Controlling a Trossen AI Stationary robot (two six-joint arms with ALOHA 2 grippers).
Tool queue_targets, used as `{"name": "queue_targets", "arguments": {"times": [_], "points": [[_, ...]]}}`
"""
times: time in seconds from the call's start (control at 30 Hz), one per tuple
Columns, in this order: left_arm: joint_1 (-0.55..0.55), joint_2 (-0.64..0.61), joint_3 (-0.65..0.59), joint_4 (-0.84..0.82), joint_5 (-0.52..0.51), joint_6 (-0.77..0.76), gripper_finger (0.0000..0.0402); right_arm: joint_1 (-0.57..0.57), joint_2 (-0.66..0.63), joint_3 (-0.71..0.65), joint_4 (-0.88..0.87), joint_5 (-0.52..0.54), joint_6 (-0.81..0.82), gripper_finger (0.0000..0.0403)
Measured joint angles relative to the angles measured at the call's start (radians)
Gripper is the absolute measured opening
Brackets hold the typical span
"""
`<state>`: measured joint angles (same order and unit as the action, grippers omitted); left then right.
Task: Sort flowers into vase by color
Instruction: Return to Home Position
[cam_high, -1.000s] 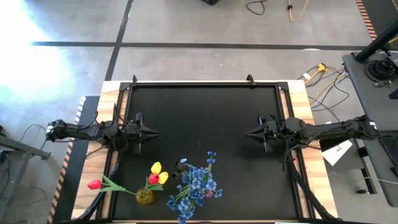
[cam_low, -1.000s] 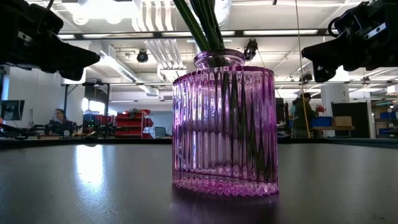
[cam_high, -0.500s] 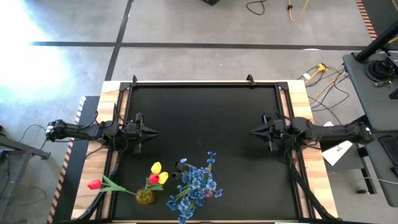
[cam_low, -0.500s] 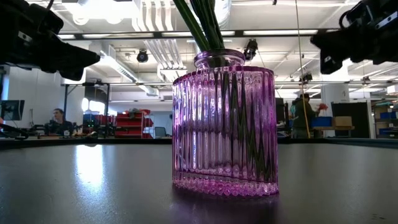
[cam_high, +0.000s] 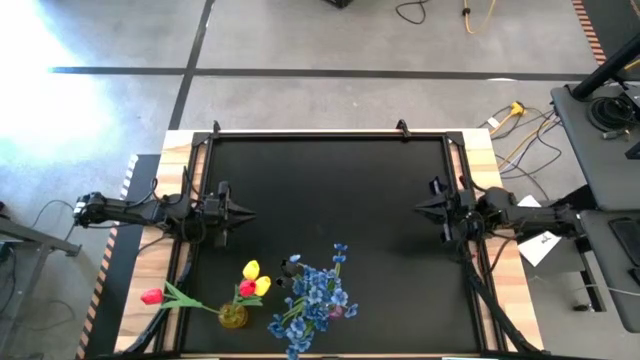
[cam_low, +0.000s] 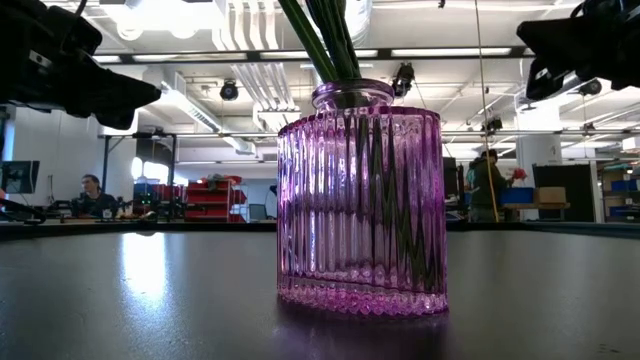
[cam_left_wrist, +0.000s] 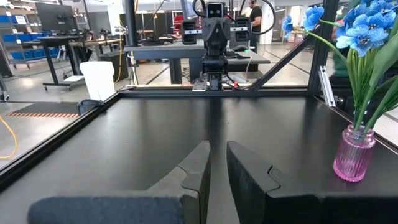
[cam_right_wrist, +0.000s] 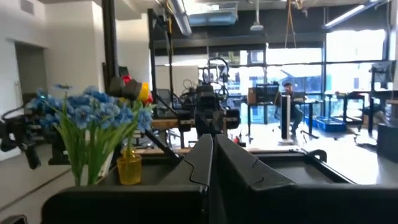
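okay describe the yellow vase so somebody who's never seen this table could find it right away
Start at the black table and go to its near edge, on the left arm's side. Two vases stand there side by side: the yellow vase is the small one holding red and yellow tulips, left of the pink vase full of blue flowers.

This is a robotics lab or industrial workshop: a black-topped worktop (cam_high: 330, 190) on a taped concrete floor (cam_high: 300, 50), exposed white ceiling ducts (cam_low: 240, 40), red storage bins (cam_low: 205, 195), loose yellow cables (cam_high: 515, 108), and people seated at distant desks (cam_low: 92, 190).
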<state>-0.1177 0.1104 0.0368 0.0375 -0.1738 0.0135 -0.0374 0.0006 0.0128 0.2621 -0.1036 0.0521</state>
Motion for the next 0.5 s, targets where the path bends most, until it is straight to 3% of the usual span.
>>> {"name": "queue_targets", "arguments": {"times": [0.5], "points": [[0.0,0.005,0.0,0.001,0.0,0.0,0.0039,0.0,0.056,0.001,0.027,0.0,0.0,0.0013]]}}
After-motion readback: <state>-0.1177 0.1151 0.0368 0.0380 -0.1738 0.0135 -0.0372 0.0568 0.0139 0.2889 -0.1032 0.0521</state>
